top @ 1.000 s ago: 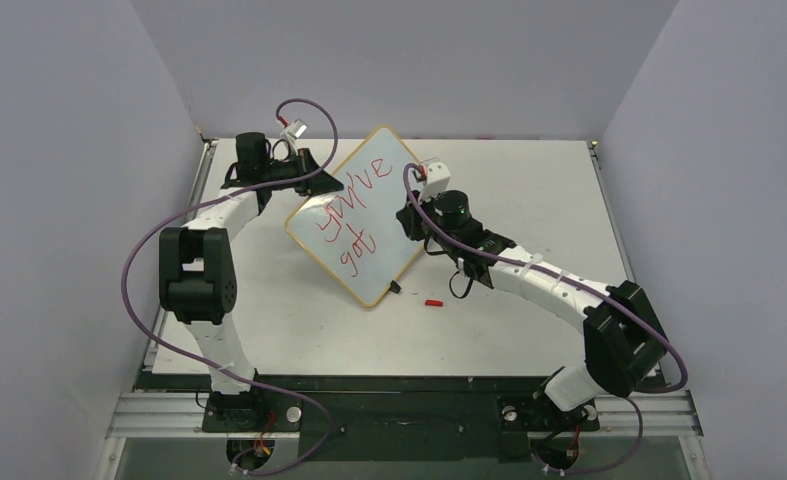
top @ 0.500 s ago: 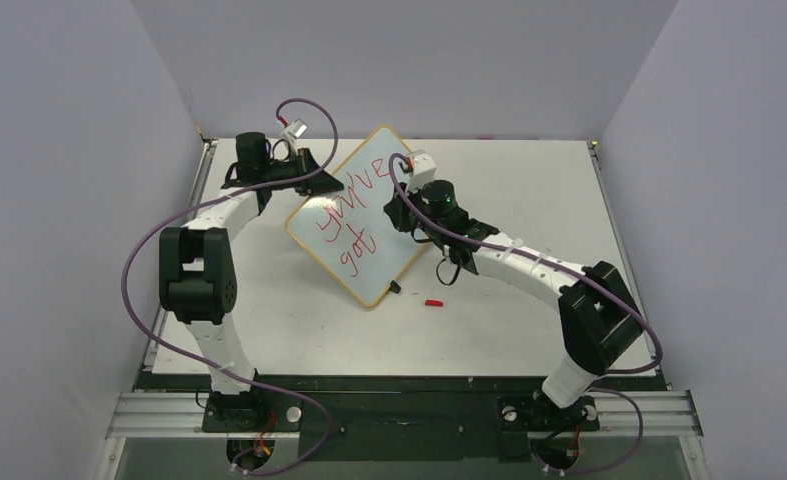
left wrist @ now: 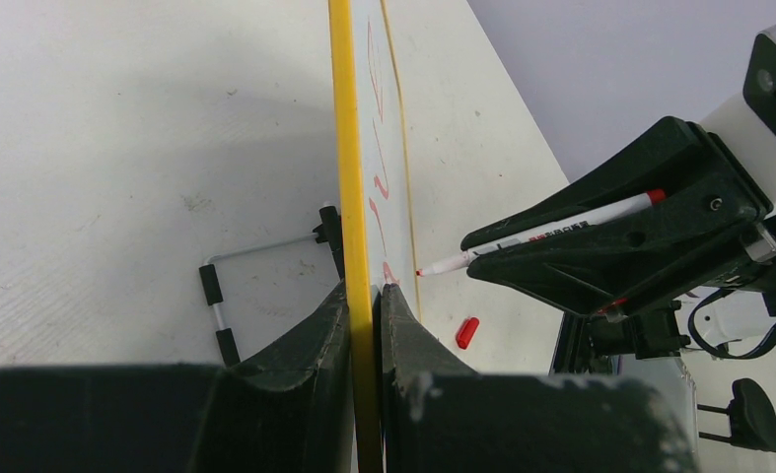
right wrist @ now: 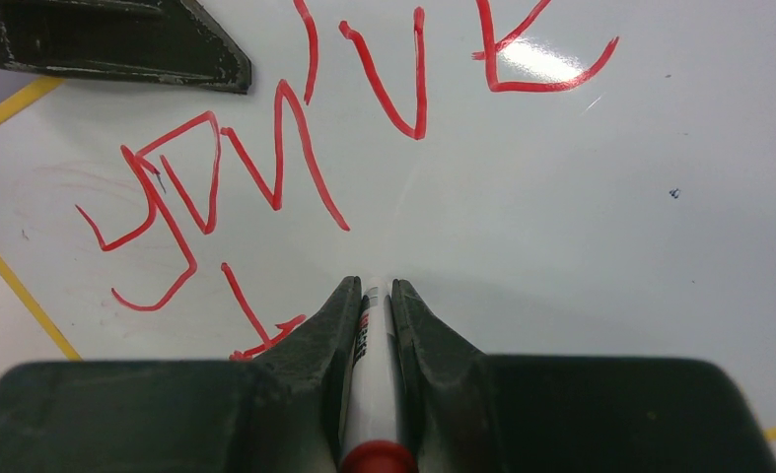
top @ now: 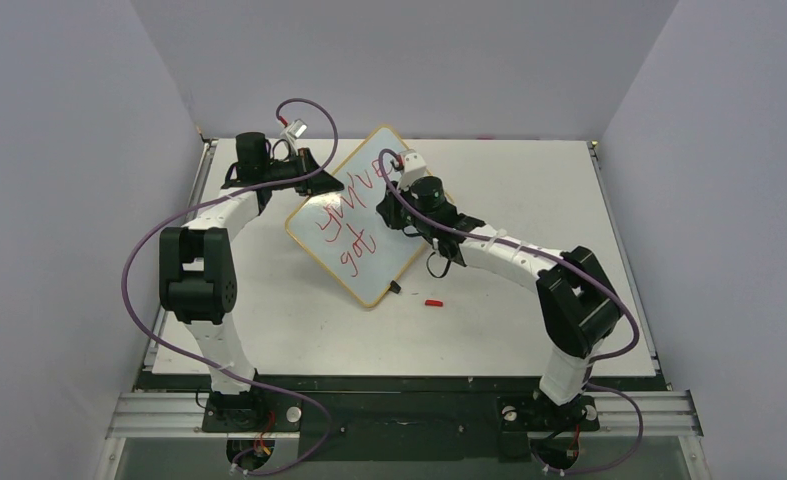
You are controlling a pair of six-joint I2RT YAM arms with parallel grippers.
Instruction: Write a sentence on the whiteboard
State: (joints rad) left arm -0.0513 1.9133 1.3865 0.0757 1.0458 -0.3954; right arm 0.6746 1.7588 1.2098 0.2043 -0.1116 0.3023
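The whiteboard stands tilted on the table, yellow-framed. The sentence on it reads "you've" over "got" in red. My left gripper is shut on the board's upper left edge. In the left wrist view its fingers clamp the yellow frame. My right gripper is shut on a white marker with a red end. The marker's tip points at the board's face below "you've". The marker shows close to the board; I cannot tell if it touches.
The marker's red cap lies on the table right of the board's lower corner, also in the left wrist view. A black clip sits on the board's lower edge. A wire stand is behind the board. Grey walls enclose the table.
My right arm has swung left and its gripper with the marker has moved from the board's right edge onto its face. The left arm and the board have not moved.
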